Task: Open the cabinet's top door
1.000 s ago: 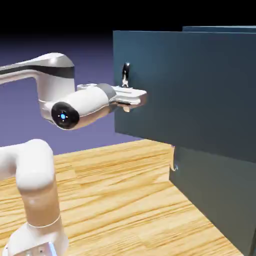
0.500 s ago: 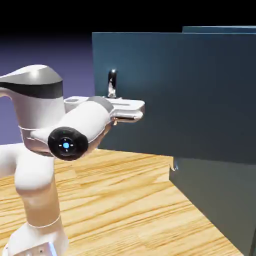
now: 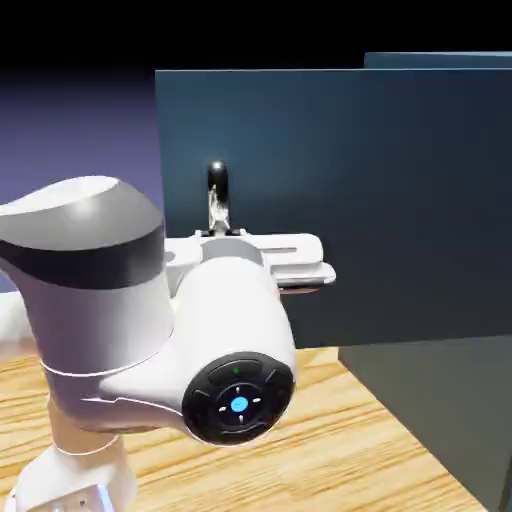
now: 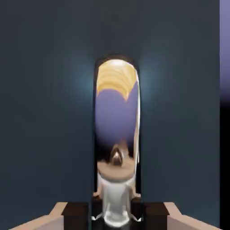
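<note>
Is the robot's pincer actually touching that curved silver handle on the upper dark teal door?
Touching. In the hand view the curved silver handle runs down between the pincer tips at the bottom edge, which press against its sides without any gap.

Top door farther open now

Dim rendered scene, black upper backdrop; soft glow on top door around mirror-bright handle; slight softness.
</note>
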